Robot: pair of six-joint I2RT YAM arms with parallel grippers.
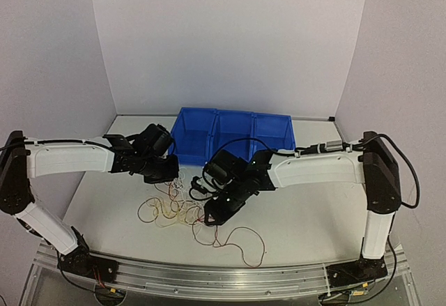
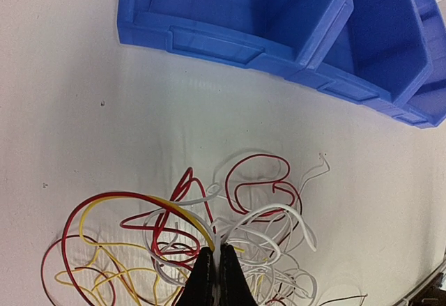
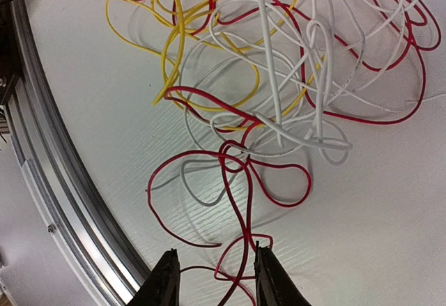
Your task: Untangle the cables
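Observation:
The cables (image 1: pixel 174 208) lie as a loose tangle of thin white, yellow and red wires on the white table between the two arms. My left gripper (image 2: pixel 214 257) is shut on a white cable (image 2: pixel 265 212) at the back edge of the tangle, and in the top view the left gripper (image 1: pixel 167 173) sits at the pile's back, left of its middle. My right gripper (image 3: pixel 216 257) stands open just above the table, with a red cable (image 3: pixel 240 201) running down between its fingers, touching neither. From above, the right gripper (image 1: pixel 209 219) is at the tangle's right side.
A blue three-compartment bin (image 1: pixel 233 135) stands behind the tangle and also shows in the left wrist view as the blue bin (image 2: pixel 244 13). A metal rail (image 1: pixel 223 278) runs along the near table edge, close to the right fingers (image 3: pixel 166 278). One red wire trails toward the rail (image 1: pixel 247 250).

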